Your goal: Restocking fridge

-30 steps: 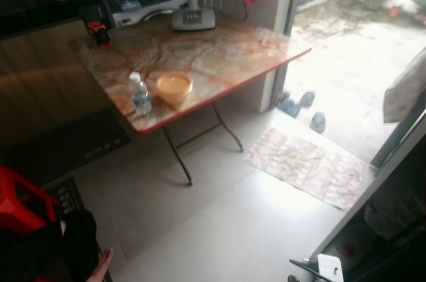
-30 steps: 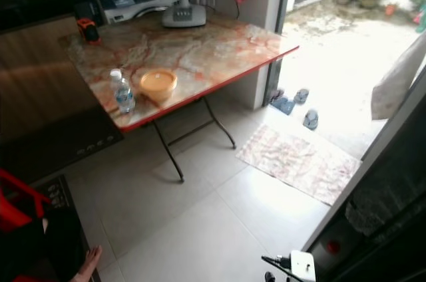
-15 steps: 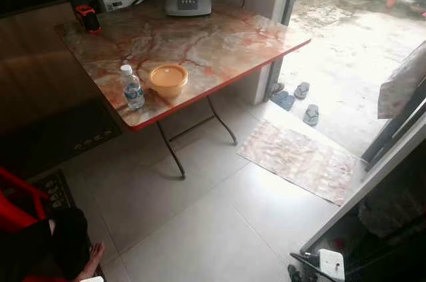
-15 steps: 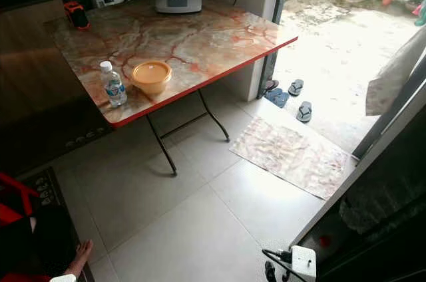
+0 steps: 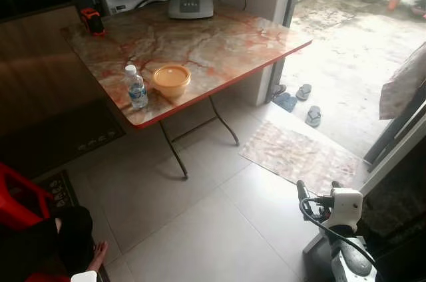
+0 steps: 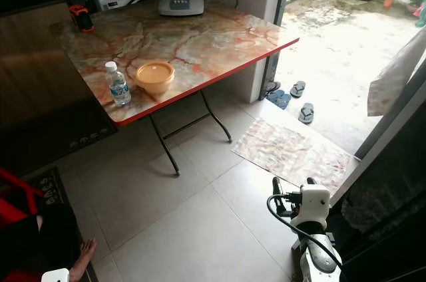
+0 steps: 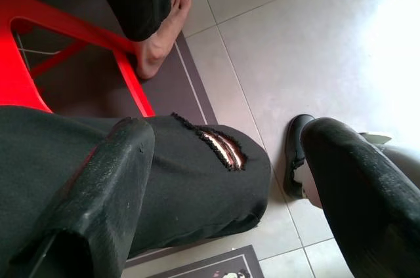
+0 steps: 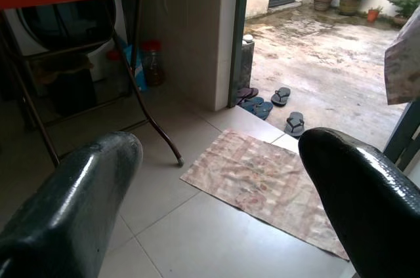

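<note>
Standing well back, I see the clear plastic water bottle upright near the marble-patterned folding table's front edge — ahead and to my left, just beside the round orange lidded bowl. My right gripper, fingers apart, is raised low at my right; my left gripper, also spread, hangs at my left — likelier reach.

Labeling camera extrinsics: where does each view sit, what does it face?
Left/right eye: head, looking down at folding table with water bottle and lidded bowl; right gripper raised.
Left wrist: low, facing a seated person's knee, red chair; open fingers.
Right wrist: low, facing doormat, sandals; open fingers.
Shared: doormat, sandals.
</note>
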You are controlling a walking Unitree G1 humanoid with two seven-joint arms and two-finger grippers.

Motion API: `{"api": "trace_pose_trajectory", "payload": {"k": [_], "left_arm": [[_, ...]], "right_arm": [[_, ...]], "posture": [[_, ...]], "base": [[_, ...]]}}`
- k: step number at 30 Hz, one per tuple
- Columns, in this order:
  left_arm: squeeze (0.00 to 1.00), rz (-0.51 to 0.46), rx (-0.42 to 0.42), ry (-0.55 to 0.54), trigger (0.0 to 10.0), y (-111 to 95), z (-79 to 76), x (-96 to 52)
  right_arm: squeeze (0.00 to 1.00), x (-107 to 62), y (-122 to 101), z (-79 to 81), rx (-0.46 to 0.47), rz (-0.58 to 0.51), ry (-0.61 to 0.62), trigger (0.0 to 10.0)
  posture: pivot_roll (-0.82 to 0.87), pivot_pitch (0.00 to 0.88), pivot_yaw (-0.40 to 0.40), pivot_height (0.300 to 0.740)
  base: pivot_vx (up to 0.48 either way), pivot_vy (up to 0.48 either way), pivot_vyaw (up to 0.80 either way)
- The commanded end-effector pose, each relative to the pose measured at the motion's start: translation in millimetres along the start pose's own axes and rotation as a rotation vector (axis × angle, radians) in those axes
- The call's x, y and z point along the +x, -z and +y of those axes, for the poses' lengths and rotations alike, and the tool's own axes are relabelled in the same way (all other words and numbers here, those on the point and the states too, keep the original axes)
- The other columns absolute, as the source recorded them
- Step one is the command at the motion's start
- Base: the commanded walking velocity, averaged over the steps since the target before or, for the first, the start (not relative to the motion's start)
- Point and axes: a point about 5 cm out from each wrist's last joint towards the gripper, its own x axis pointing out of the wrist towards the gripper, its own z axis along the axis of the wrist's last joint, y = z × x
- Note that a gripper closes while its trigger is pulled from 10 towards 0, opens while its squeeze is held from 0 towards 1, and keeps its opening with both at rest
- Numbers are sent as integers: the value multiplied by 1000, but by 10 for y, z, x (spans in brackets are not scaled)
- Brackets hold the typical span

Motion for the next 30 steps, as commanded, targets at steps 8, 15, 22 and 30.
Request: {"api": "trace_pose_trajectory", "payload": {"k": [8,15,22,30], "left_arm": [[0,7,-13,-28,10000,25,77,-12],[0,-76,-54,-47,10000,-115,101,10],[0,-525,-106,-53,10000,-975,95,12],[0,-975,-13,63,10000,-1853,-310,-456]], "right_arm": [[0,105,-549,222,69,-279,-179,10000],[0,86,-921,384,98,-440,-185,10000],[0,163,-1157,473,-15,-468,-177,10000],[0,179,-1071,657,48,-368,-200,10000]], "posture": [[-36,28,28,740],[-43,29,33,740],[-26,15,23,740],[-6,0,18,740]], "base": [[0,0,0],[0,0,0],[0,0,0],[0,0,0]]}}
